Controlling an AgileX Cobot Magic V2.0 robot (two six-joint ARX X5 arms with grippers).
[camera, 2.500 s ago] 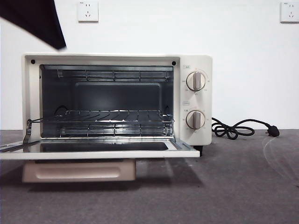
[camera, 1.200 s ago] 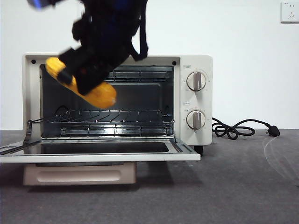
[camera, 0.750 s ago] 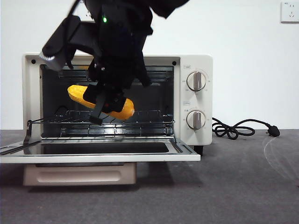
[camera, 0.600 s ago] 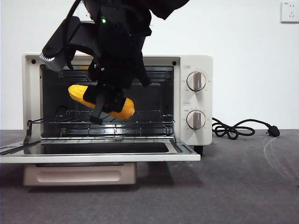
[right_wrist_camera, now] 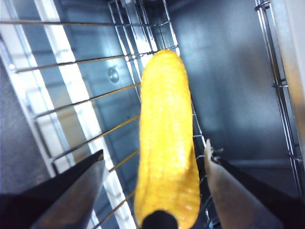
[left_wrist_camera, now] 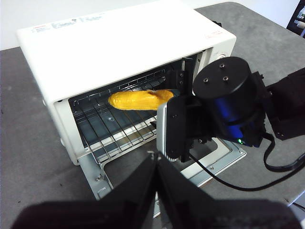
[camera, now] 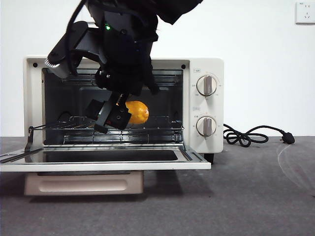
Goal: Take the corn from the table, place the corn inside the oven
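From my end, the oven (camera: 123, 105) is the thing to go by, so everything here is relative to it. It sits on the dark grey table (camera: 256, 196) with its door (camera: 106, 160) folded down flat in front, and the wire rack (camera: 147, 123) is in plain sight inside the cavity.

The corn (right_wrist_camera: 167, 143) is inside the oven, lying on the wire rack and stretching lengthwise from side to side. In the front view only its rounded orange end (camera: 137, 112) peeks out from behind the arm, at rack height, a bit toward the knob side of the oven's middle.

The right gripper (right_wrist_camera: 155, 176) is at the oven's mouth, reaching over the lowered door. Its jaws are spread apart with the corn between them, and I see a gap on both sides of the cob, so nothing is clamped on it.

The left gripper (left_wrist_camera: 156, 164) hangs up above and out in front of the oven, looking down on its top and at the other arm. Its two jaws are pressed together at the tips with nothing between them.

On the oven's right panel sit the two knobs (camera: 206, 85), one above the other. Out past that side of the oven, a black power cord (camera: 246, 136) lies coiled on the table.
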